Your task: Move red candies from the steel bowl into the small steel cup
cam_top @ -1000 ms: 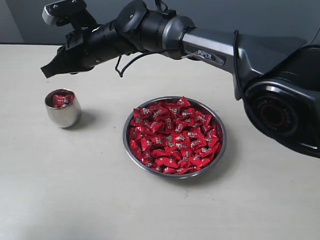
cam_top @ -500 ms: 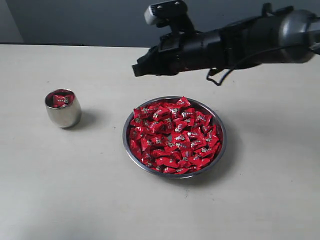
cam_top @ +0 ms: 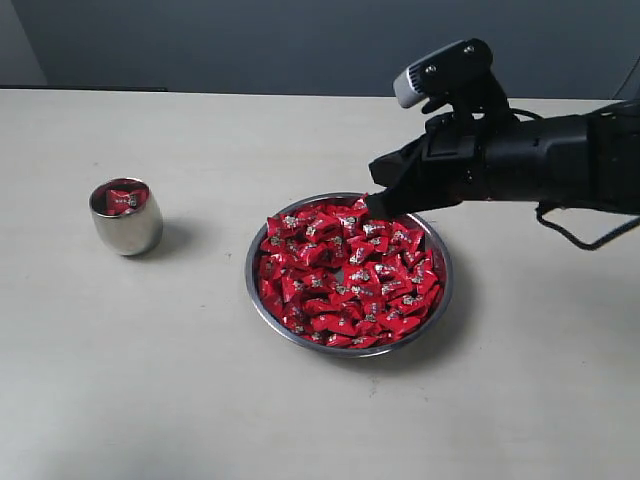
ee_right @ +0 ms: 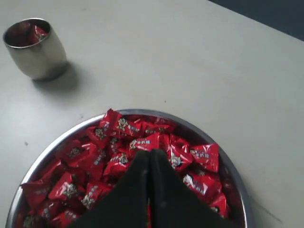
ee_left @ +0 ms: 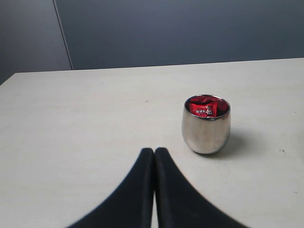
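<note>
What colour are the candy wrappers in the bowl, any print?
The candies are glossy red, each with a small silver-white mark; clearest in the right wrist view.

A robotics lab bench: a black robot arm (cam_top: pixel 540 160) over a pale tabletop (cam_top: pixel 150 400), plain dark grey wall (cam_top: pixel 250 40) behind

Pale beige table (cam_top: pixel 150 390), as you see it in the exterior view. Two items rest directly on it: the small steel cup (cam_top: pixel 126 228), upright toward the left, and the steel bowl (cam_top: pixel 349 352) near centre, well apart from the cup. Each casts a soft shadow to its right.
</note>
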Controlling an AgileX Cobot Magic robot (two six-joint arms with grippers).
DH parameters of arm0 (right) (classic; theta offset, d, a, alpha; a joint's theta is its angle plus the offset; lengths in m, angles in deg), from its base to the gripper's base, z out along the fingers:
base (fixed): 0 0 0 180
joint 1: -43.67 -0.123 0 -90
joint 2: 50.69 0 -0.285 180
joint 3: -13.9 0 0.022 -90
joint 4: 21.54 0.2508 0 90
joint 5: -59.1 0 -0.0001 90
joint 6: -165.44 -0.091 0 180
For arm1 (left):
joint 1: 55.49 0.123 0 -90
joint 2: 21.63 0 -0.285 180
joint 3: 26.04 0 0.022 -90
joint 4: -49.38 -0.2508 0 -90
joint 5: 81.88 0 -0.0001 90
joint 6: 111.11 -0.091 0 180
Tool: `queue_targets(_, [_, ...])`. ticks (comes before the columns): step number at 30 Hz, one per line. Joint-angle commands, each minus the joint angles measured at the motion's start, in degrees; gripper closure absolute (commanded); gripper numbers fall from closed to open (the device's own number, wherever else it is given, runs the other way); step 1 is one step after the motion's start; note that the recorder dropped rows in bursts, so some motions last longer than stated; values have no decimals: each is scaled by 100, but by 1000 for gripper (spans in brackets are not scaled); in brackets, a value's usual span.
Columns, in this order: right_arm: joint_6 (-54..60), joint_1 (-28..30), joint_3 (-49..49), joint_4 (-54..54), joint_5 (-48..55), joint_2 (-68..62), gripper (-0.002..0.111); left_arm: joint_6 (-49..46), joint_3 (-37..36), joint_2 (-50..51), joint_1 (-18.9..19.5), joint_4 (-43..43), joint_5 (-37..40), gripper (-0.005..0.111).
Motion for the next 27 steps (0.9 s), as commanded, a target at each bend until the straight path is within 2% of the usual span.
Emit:
queue_targets(1, [20,40,360,48,-24,101,109,7,-22,-26,3,12,-9,106])
queue_targets(8, [-34,40,464,48,-96,146,109,7,-22,-26,3,12,-9,106])
queue_targets(12, [-69,26,464,48,-622,485,109,7,-22,-26,3,12,-9,106])
queue_targets(22, [-450,26,464,48,-2157,2310,109,7,-22,-26,3,12,-9,106])
queue_targets(27, [-450,26,665,48,-2497,3293,109,7,-22,-26,3,12,-9,106])
